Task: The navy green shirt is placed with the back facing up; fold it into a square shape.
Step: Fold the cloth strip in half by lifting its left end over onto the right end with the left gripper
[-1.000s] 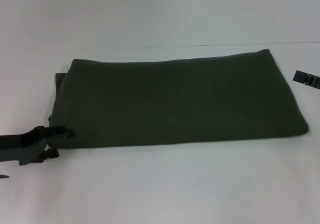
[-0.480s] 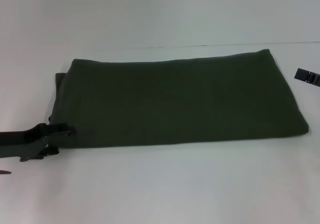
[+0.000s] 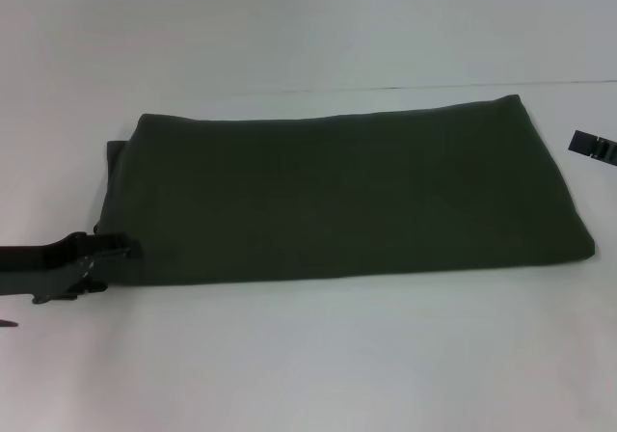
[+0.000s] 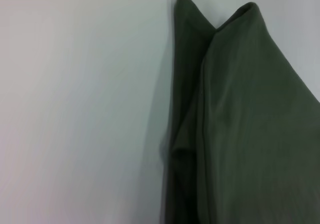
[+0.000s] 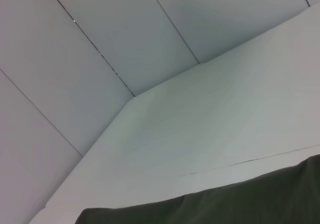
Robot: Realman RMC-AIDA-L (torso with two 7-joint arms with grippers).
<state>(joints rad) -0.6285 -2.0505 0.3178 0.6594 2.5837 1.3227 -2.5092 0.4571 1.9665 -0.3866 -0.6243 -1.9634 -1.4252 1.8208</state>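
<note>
- The black left hand (image 3: 114, 251) sits low at the near-left corner of the large dark olive-green shirt (image 3: 347, 196) of soft matte fabric, fingertips touching its edge; whether they are spread or pinching cloth I cannot tell.
- The shirt lies flat on the white table (image 3: 318, 355) as a wide band, its long axis running left to right, so it is not yet square.
- By my judgement, the left end must travel rightward over the band; the left hand is much the nearer.
- Bare table lies open near and to the left.
- The black right hand (image 3: 590, 146) hangs just off the shirt's far-right end, fingers not readable.
</note>
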